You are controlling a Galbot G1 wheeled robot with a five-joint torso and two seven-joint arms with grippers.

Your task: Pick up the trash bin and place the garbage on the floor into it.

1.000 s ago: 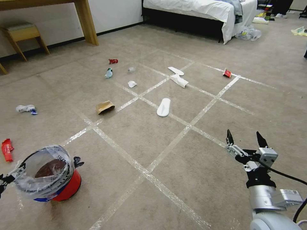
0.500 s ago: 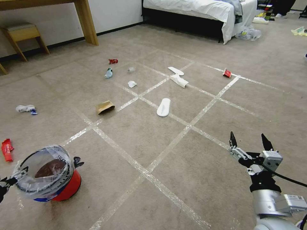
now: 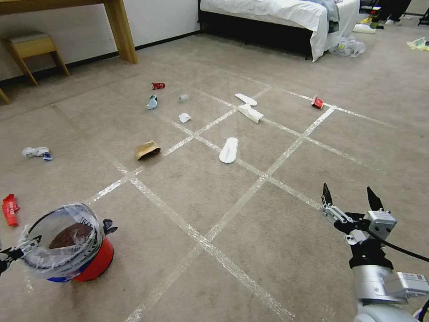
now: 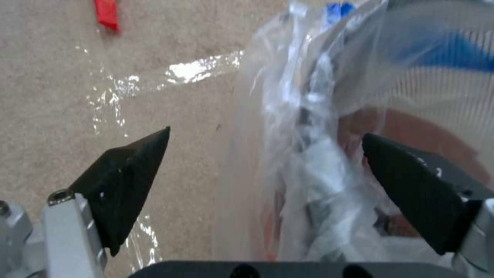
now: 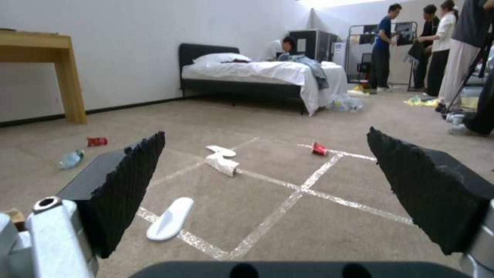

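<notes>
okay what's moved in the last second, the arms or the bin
The right gripper rose a little and drifted right, fingers still open. The left gripper stays open astride the bin's bagged rim, not yet closed. Bin and litter unmoved.

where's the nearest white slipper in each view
Head view: the white slipper lies mid-floor beside a tape crossing, ahead of the open right hand.
Right wrist view: the slipper lies low between the fingers.
Left wrist view: not in it.
Shared landmark: the red can on the tape line.
</notes>
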